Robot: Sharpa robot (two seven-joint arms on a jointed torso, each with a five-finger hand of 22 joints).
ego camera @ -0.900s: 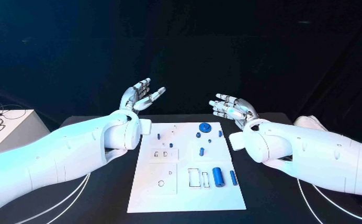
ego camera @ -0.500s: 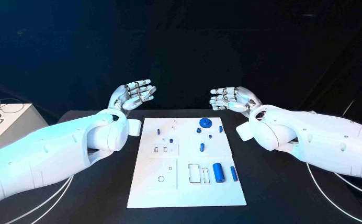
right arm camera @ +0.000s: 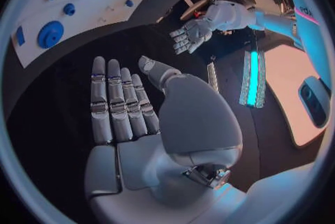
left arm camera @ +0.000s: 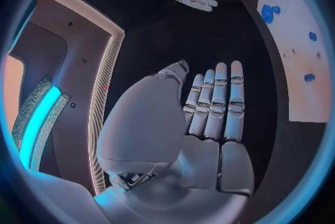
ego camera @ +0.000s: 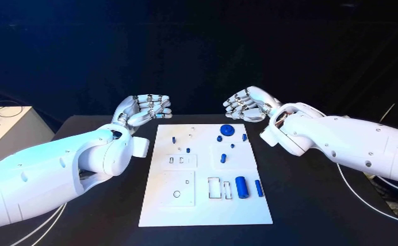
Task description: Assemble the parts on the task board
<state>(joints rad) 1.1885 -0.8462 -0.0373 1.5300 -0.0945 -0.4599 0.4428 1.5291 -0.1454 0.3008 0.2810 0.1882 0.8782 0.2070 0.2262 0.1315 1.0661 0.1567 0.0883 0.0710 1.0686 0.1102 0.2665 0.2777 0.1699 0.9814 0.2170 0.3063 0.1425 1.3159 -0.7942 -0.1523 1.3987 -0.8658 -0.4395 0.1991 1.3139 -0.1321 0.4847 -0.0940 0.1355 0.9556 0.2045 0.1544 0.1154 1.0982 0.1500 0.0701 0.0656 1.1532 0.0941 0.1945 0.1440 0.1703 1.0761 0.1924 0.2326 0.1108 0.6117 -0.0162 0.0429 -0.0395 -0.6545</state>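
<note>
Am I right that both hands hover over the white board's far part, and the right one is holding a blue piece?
Not quite: the right hand holds nothing. The right wrist view shows its fingers straight and bare. Both it and the left hand do hover over the far part of the task board, where the blue parts lie.
</note>
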